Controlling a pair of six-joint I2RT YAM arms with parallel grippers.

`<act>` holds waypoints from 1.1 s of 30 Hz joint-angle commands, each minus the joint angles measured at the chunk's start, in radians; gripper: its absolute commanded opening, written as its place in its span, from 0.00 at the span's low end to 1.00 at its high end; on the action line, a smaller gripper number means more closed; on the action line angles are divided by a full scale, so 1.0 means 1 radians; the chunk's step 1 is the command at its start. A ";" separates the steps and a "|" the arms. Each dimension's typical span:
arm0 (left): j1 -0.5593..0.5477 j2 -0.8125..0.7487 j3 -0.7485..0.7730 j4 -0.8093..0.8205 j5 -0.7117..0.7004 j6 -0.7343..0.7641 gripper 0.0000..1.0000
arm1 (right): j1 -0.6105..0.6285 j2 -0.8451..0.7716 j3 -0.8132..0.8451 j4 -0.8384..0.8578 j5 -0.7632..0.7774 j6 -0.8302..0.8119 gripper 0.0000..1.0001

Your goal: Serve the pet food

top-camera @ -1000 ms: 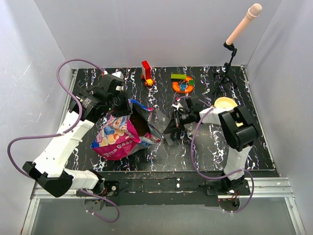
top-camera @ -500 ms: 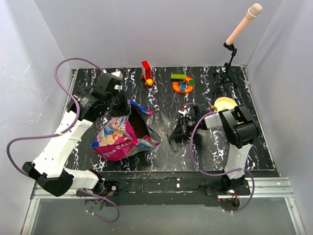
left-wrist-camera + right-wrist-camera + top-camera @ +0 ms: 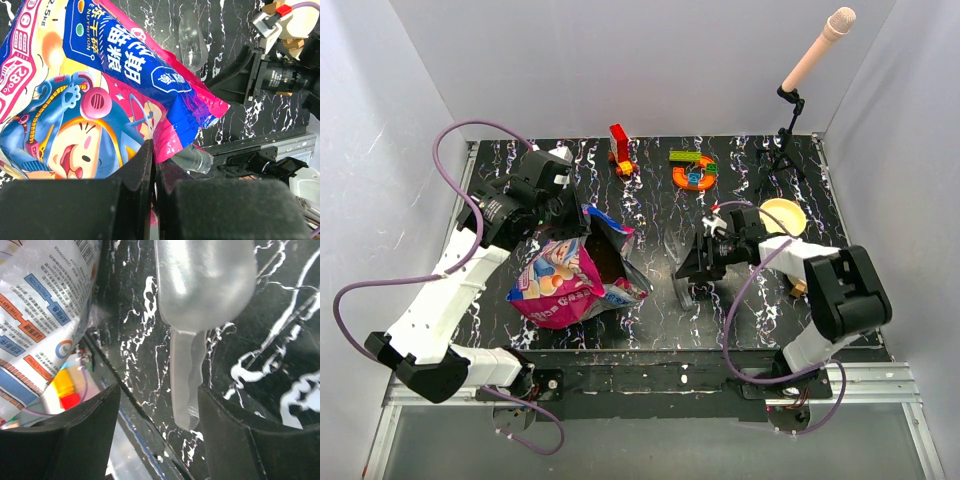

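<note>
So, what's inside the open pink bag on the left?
Dark-brown kibble shows through the mouth of the bag. Its printed walls cover the rest, so how full it is cannot be told.

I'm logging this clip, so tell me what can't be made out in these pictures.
Pet food: top view shows only a dark patch in the mouth of the bag; folds hide how much.
Scoop: clear, nearly lost against the marbled table in the top view; its handle shows in front of the right gripper's fingers there.
Bowl: right arm covers its near rim; too small to judge contents.
Left gripper: top view, its own body hides the fingertips.
</note>
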 commanded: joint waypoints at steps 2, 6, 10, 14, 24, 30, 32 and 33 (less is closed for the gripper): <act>-0.006 -0.077 0.012 0.138 0.065 -0.024 0.00 | 0.057 -0.160 0.020 -0.141 0.322 -0.021 0.73; -0.006 -0.076 0.010 0.109 0.105 -0.019 0.00 | 0.185 -0.205 -0.033 -0.001 0.564 0.012 0.77; -0.006 -0.070 0.007 0.073 0.121 -0.013 0.00 | 0.366 -0.182 -0.066 0.113 0.827 0.052 0.77; -0.006 -0.057 0.033 0.061 0.127 0.013 0.00 | 0.489 -0.133 -0.079 0.141 1.125 0.115 0.77; -0.004 -0.065 0.022 0.072 0.125 0.080 0.00 | 0.658 0.066 -0.078 0.144 1.489 0.251 0.70; -0.006 -0.039 0.038 0.067 0.142 0.132 0.00 | 0.771 0.097 -0.130 0.173 1.590 0.333 0.65; -0.006 -0.039 0.027 0.078 0.151 0.139 0.00 | 0.796 0.124 -0.124 0.129 1.629 0.388 0.64; -0.006 -0.037 0.021 0.086 0.156 0.145 0.00 | 0.801 0.141 -0.125 0.111 1.638 0.423 0.63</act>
